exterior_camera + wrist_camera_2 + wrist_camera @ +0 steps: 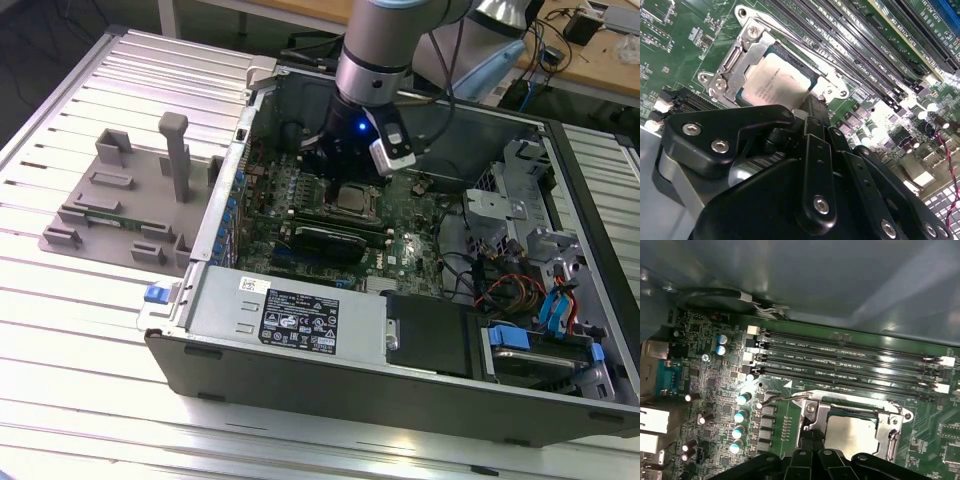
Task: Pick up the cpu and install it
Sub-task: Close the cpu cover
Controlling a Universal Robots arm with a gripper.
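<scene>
The cpu (pixel 350 198) lies flat in the motherboard socket inside the open computer case, its silvery top plate showing through the metal socket frame (pixel 747 50). Both wrist views show the cpu (pixel 775 82) (pixel 850 432) seated under that frame (pixel 812 415). My gripper (pixel 340 168) hangs just above the socket's edge. Its black fingers (pixel 812 107) (pixel 811 442) come together at the rim of the frame beside the chip, with nothing held between them. The thin wire lever (pixel 785 397) runs along one side of the socket.
Empty memory slots (pixel 850 360) run beside the socket, and capacitors (pixel 741 415) stand close by. The case wall (pixel 235 170), the power supply (pixel 300 320) and the drive cage with cables (pixel 530 250) ring the board. A grey fixture (pixel 130 200) lies on the table at the exterior view's left.
</scene>
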